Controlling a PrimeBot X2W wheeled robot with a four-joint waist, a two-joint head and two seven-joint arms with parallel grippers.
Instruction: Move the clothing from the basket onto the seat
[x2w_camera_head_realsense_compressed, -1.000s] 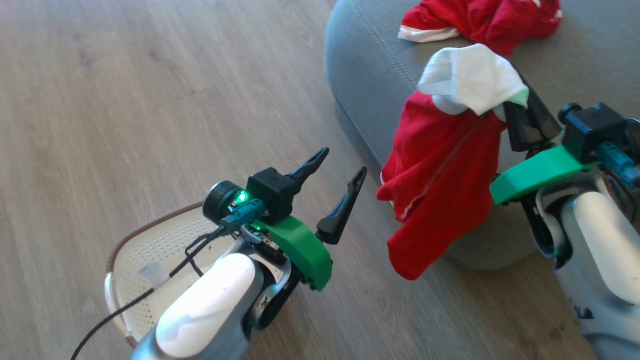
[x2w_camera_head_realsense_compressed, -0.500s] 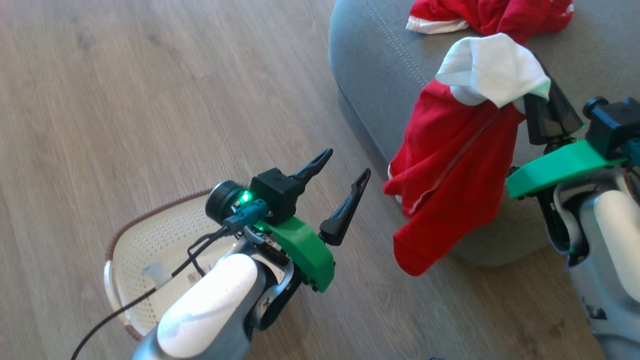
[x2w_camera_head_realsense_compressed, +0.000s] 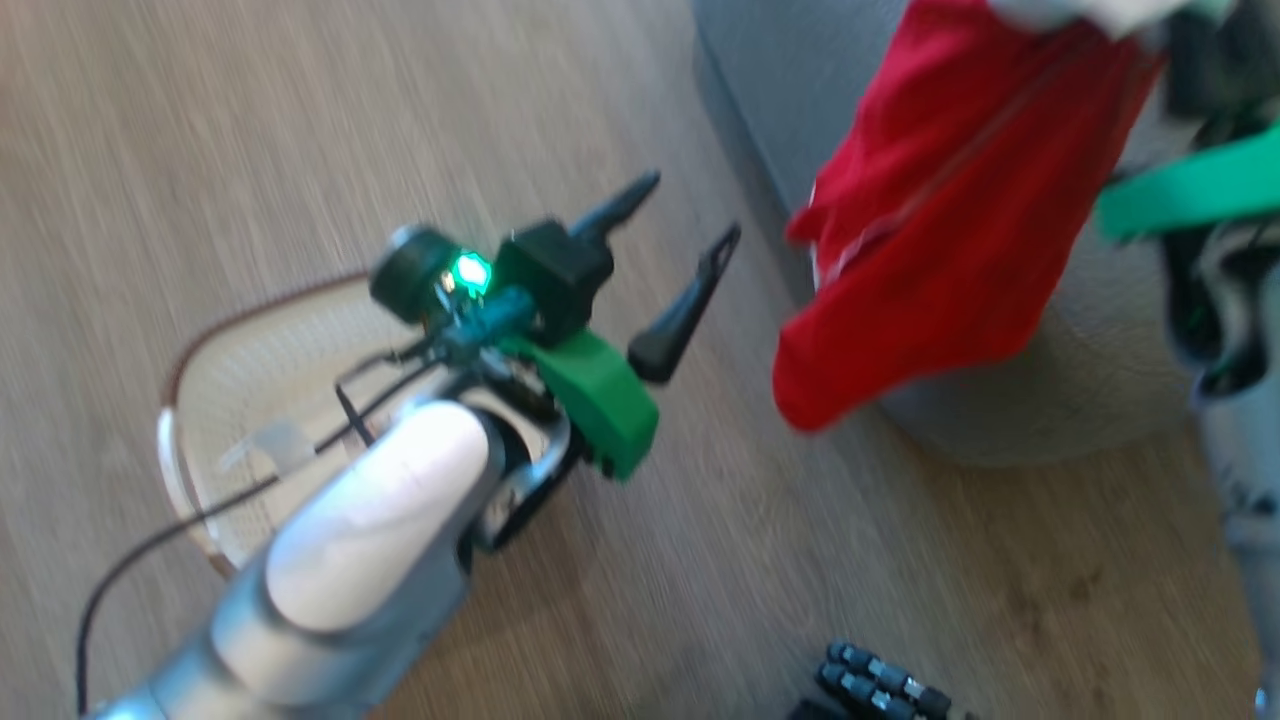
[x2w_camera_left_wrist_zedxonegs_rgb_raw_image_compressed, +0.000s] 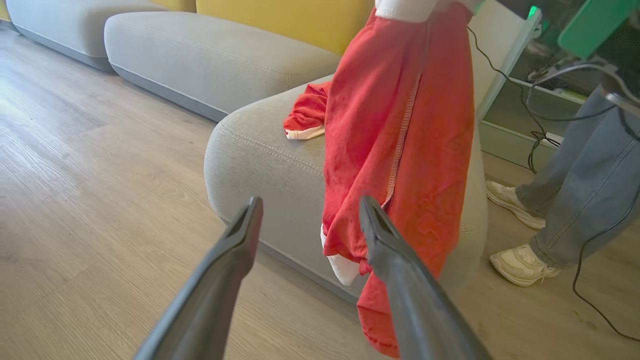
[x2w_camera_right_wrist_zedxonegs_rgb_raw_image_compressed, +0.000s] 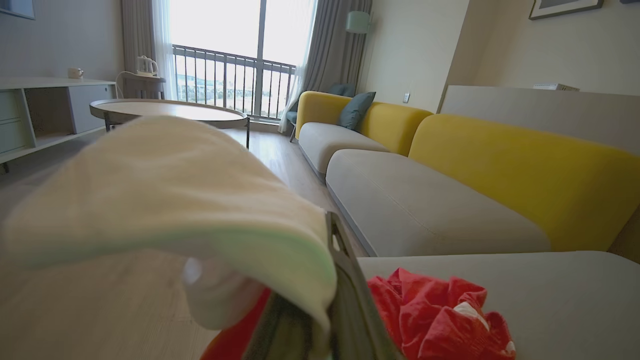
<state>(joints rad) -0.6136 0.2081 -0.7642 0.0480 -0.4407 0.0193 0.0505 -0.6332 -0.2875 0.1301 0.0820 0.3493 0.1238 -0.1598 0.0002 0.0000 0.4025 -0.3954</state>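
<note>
A red garment (x2w_camera_head_realsense_compressed: 930, 230) with a white cloth part hangs from my right gripper (x2w_camera_right_wrist_zedxonegs_rgb_raw_image_compressed: 320, 320), which is shut on it at the top right of the head view, over the near end of the grey seat (x2w_camera_head_realsense_compressed: 1080, 390). The white part (x2w_camera_right_wrist_zedxonegs_rgb_raw_image_compressed: 175, 200) drapes over that gripper's finger (x2w_camera_right_wrist_zedxonegs_rgb_raw_image_compressed: 350, 300). Another red garment (x2w_camera_left_wrist_zedxonegs_rgb_raw_image_compressed: 307, 112) lies bunched on the seat (x2w_camera_left_wrist_zedxonegs_rgb_raw_image_compressed: 260, 150). My left gripper (x2w_camera_head_realsense_compressed: 690, 207) stands open and holds nothing, above the floor between the white basket (x2w_camera_head_realsense_compressed: 200, 330) and the seat. The hanging garment (x2w_camera_left_wrist_zedxonegs_rgb_raw_image_compressed: 400, 150) is just beyond its fingers (x2w_camera_left_wrist_zedxonegs_rgb_raw_image_compressed: 235, 250).
A person's legs in jeans and pale shoes (x2w_camera_left_wrist_zedxonegs_rgb_raw_image_compressed: 575, 175) stand right of the seat, with cables trailing nearby. More grey cushions with yellow backs (x2w_camera_right_wrist_zedxonegs_rgb_raw_image_compressed: 500, 165) run behind. A round table (x2w_camera_right_wrist_zedxonegs_rgb_raw_image_compressed: 165, 110) stands farther off. A dark ribbed part (x2w_camera_head_realsense_compressed: 880, 685) lies low on the wooden floor.
The head camera has moved and the picture is blurred. The red garment, still in my right gripper, sits higher and farther right in the picture. My left gripper stays open.
</note>
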